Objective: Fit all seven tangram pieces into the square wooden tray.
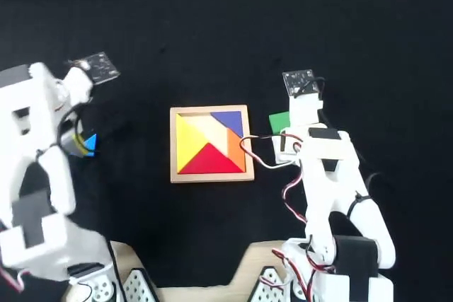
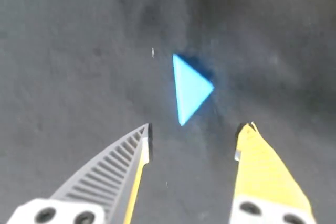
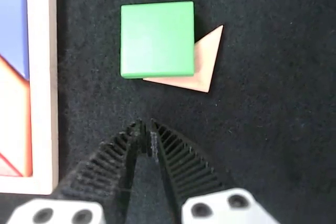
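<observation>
Left tool (image 2: 197, 129) spread wide above a small light-blue triangular piece (image 2: 190, 88) on the black cloth worktop (image 2: 79, 51) — well apart from the square wooden tray (image 1: 211, 109). Right tool (image 3: 145, 129) pressed together, near a green square piece (image 3: 157, 39) overlapping a pale peach triangle (image 3: 206, 69) beside the tray.

The worktop (image 1: 212, 33) is black. The tray (image 1: 212, 177) is pale wood. In it lie a yellow piece (image 1: 190, 143), a cream piece (image 1: 212, 126), a blue piece (image 1: 230, 119), an orange piece (image 1: 236, 146) and a red piece (image 1: 212, 160). The square (image 3: 157, 39) is green, with a peach triangle (image 3: 205, 64) under it. Another triangle (image 2: 190, 88) is light blue. The left claw (image 2: 197, 127) has a grey ribbed finger (image 2: 113, 166) and a yellow finger (image 2: 260, 161). The right claw (image 3: 146, 127) is black and ribbed.
</observation>
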Motion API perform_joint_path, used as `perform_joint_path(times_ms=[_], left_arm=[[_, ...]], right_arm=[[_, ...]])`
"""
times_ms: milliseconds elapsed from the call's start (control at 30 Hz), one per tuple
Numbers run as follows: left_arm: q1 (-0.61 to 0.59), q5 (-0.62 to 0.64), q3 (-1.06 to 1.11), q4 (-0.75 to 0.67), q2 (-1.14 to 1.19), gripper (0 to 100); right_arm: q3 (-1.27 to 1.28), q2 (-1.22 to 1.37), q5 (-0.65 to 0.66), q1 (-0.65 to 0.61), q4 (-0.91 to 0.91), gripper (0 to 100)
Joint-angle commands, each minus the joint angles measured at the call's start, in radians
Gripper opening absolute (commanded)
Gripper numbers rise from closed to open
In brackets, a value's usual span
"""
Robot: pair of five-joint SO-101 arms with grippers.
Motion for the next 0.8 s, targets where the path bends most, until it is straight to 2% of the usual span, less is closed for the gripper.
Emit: perform_joint_path(times_ms=[0, 167, 233, 300, 600, 767], left_arm=[[-0.050, 0.003, 0.202, -0.117, -0.230, 27], [-0.008, 0.031, 0.556, -0.647, -0.255, 31], [0.031, 0.091, 0.616, -0.779, -0.215, 32], [0.058, 0.129, 0.584, -0.775, -0.161, 32], [0.025, 0.141, 0.185, -0.535, 0.193, 32], [-0.024, 0.107, 0.061, -0.371, 0.242, 32]], right_arm=[[-0.004, -0.004, 0.011, -0.014, -0.008, 1.2], [-0.004, -0.004, 0.011, -0.014, -0.008, 1.2], [-0.002, -0.004, 0.011, -0.014, -0.008, 1.2], [-0.002, -0.004, 0.011, -0.014, -0.008, 1.2], [-0.002, -0.004, 0.011, -0.014, -0.008, 1.2], [-0.002, -0.004, 0.011, -0.014, -0.008, 1.2]])
